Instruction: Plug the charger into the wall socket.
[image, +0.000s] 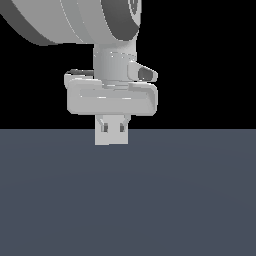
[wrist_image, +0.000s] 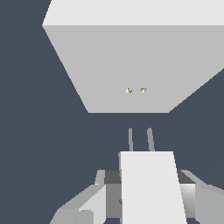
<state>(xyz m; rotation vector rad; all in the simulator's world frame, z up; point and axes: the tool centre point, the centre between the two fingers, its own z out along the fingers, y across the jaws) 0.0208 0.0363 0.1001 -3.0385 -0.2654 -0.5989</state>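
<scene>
Gripped between the gripper's (wrist_image: 148, 197) two fingers (wrist_image: 87, 203), the charger (wrist_image: 151, 188) fills the foreground of the wrist view, a pale grey block with two thin prongs (wrist_image: 150, 140) jutting from its far end. Those prongs point at the wall socket (wrist_image: 131, 65), a flat light-grey square plate whose two tiny yellowish holes (wrist_image: 136, 90) sit near its centre. A strip of dark floor (wrist_image: 35, 131) shows between the prong tips and the plate's near edge, so charger and socket are apart, not touching. Bare floor also lies open on both sides of the plate and of the block.

Seen in the exterior view, the arm (image: 75, 20) looms from the upper left of the frame, its wide grey hand (image: 112, 97) at centre, the wall socket just below. The socket sits at the line where black background meets the grey-blue floor (image: 128, 200), which stretches unbroken across the whole lower half of the frame. The socket shows as a pale square in this view.
</scene>
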